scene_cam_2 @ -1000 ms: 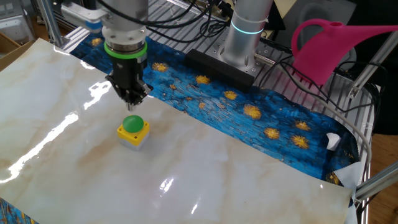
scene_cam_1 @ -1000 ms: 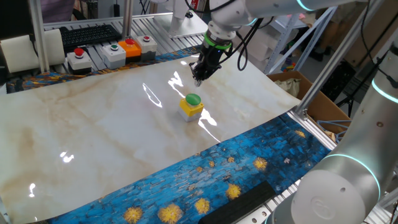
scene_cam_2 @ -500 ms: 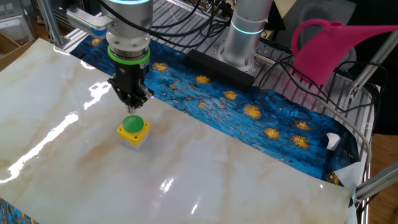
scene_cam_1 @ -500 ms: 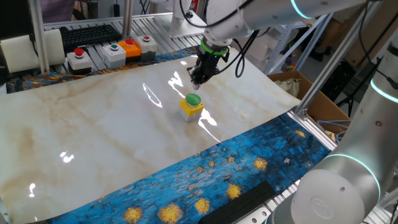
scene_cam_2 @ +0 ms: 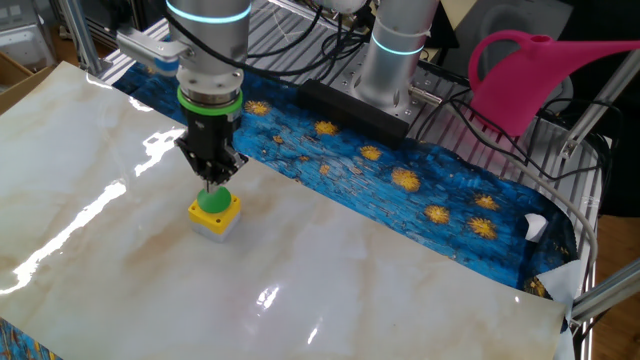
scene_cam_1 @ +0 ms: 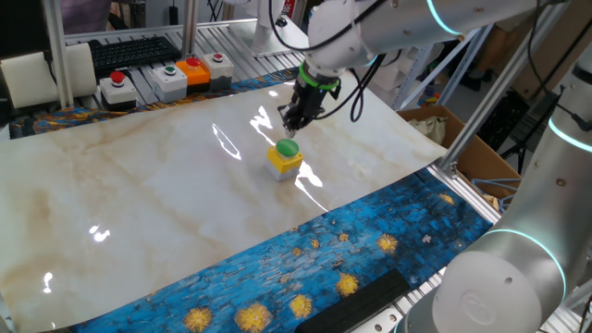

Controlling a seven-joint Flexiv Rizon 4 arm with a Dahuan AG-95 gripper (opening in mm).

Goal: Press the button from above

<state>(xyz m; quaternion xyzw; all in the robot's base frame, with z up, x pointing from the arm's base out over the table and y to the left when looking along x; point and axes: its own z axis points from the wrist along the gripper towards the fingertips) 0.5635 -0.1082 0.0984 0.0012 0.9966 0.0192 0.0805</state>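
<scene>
The button (scene_cam_1: 288,148) is a small green dome on a yellow cube-shaped box (scene_cam_1: 284,163), standing on the marble-patterned tabletop near its middle. It also shows in the other fixed view (scene_cam_2: 212,200) on its box (scene_cam_2: 216,216). My gripper (scene_cam_1: 289,129) points straight down just above the green dome; in the other fixed view (scene_cam_2: 213,182) its tip sits right over the dome's far edge. The fingertips come together in a narrow point and I see no gap between them.
Grey boxes with red and green buttons (scene_cam_1: 118,88) and an orange box (scene_cam_1: 193,69) stand at the table's far edge. A keyboard (scene_cam_1: 120,51) lies behind them. A pink watering can (scene_cam_2: 540,70) and the arm's base (scene_cam_2: 395,60) stand beyond the blue painted cloth (scene_cam_2: 400,180).
My gripper has come straight down toward the button, from higher above it to right over the green dome. The button box has not moved.
</scene>
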